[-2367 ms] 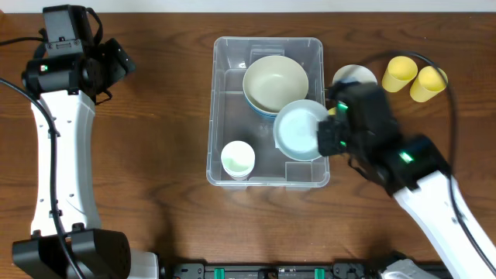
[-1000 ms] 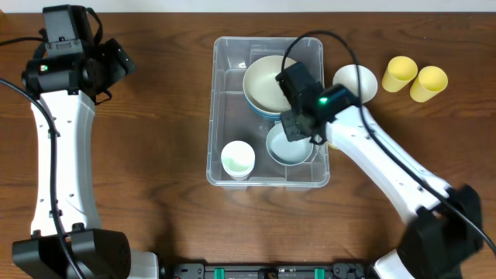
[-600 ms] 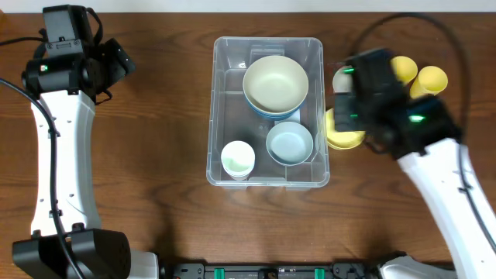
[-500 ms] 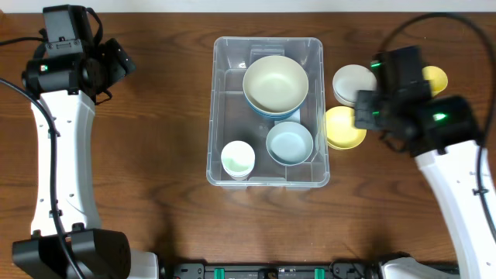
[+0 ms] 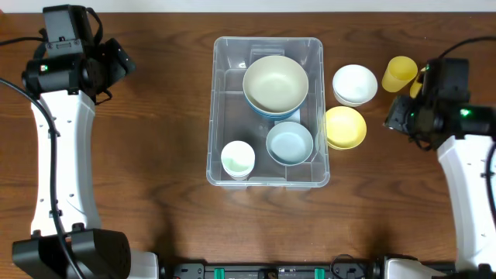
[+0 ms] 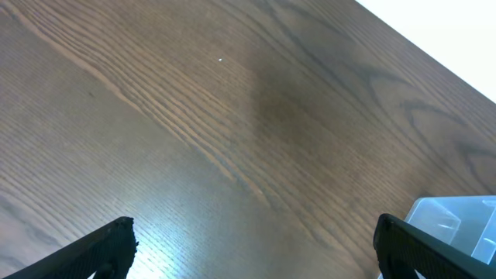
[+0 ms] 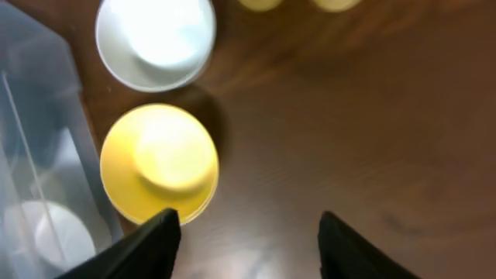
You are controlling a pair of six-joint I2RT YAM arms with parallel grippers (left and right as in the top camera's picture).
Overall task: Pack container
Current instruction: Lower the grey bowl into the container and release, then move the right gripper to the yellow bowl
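The clear container [image 5: 219, 116] stands mid-table. It holds a large cream bowl [image 5: 275, 84], a small pale blue bowl [image 5: 290, 143] and a white cup [image 5: 238, 160]. To its right, on the table, lie a white bowl [image 5: 355, 84] and a yellow bowl [image 5: 345, 127]. My right gripper [image 5: 397, 120] hangs above the table right of the yellow bowl [image 7: 159, 159], open, nothing between its fingers [image 7: 155, 244]. My left gripper [image 5: 116, 66] is far left of the container, open over bare wood [image 6: 252, 248].
A yellow cup [image 5: 400, 74] stands at the back right; another beside it is mostly hidden by my right arm. The container's corner [image 6: 457, 221] shows at the lower right of the left wrist view. The white bowl [image 7: 155, 39] lies beyond the yellow one.
My right gripper left the small blue bowl in the container, rose and swung right past the yellow bowl, its jaws widening. The left arm has not moved.
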